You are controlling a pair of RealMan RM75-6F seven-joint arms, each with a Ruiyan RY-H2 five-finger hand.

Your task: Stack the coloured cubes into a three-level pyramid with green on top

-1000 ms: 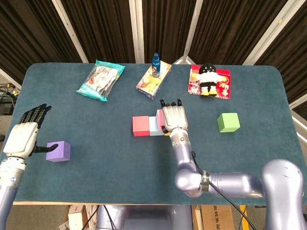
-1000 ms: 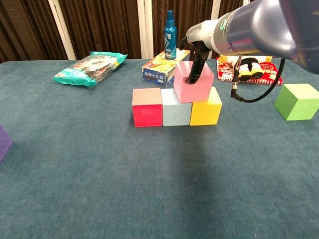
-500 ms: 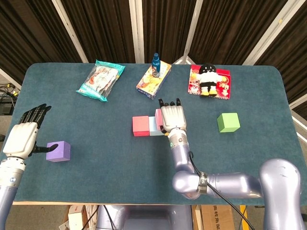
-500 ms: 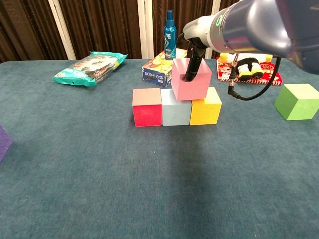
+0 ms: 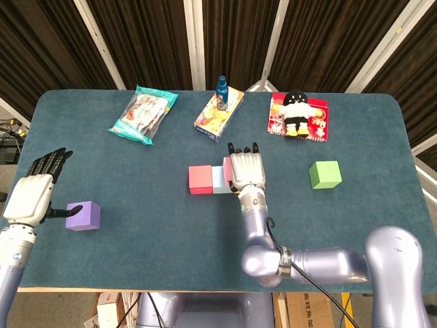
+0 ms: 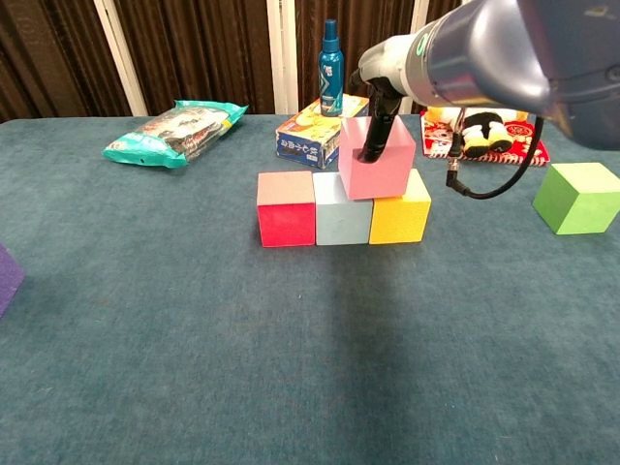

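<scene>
Pink, and gripped from above by the robot's right hand (image 5: 246, 169), the pink cube (image 6: 376, 159) sits over the seam between the pale blue cube (image 6: 342, 209) and the yellow cube (image 6: 400, 207), slightly skewed against the row beneath it. In the chest view a dark finger (image 6: 376, 136) runs down its front face. Whether the pink cube rests fully on the two below or is only just above them cannot be told.

Taking the pale blue cube as landmark: the red cube (image 6: 286, 209) touches its left side and the yellow cube touches its right, making a base row of three. The green cube (image 5: 325, 174) lies well off to the right of it, on the right hand's side. The purple cube (image 5: 83, 215) lies far to the left and nearer the robot, just beside the left hand (image 5: 31, 198), whose fingers are spread and hold nothing.

The next move, by this reading, turns on squaring the pink cube to the row under it; the second level's other place, over the red and pale blue cubes, stands open, and the left hand is the nearer one to the purple cube that could fill it.

Count: six cubes, one of each colour. Behind the row lie one snack bag (image 5: 144, 113), one box (image 5: 218, 113) with one blue bottle (image 5: 222, 91) on it, and one plush toy (image 5: 296, 114) on a red pack.
</scene>
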